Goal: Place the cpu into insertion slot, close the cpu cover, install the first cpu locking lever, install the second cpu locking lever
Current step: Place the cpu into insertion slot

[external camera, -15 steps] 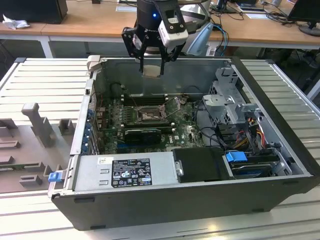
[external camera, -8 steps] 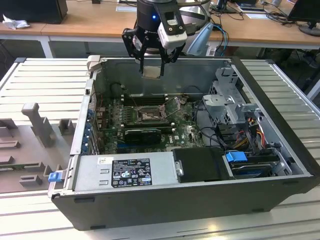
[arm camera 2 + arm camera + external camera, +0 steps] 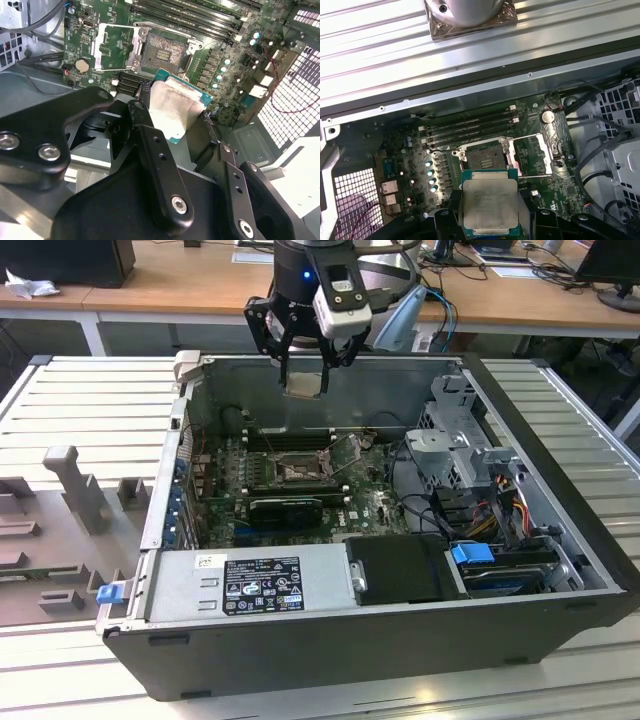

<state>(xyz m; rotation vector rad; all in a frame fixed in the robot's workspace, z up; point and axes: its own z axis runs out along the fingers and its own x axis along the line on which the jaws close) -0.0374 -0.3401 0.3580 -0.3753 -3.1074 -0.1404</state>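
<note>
While fingers [image 3: 155,150] clamp cpu [image 3: 172,112], insertion slot [image 3: 162,52] sits uncovered

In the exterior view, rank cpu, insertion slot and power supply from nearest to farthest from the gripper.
1. cpu: held in the gripper.
2. insertion slot: below, on the green board.
3. power supply: toward the camera, farthest.

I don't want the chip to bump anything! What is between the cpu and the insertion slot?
Just bare air. In the exterior view the gripper holds the cpu up above the open insertion slot, with nothing in between them.
</note>
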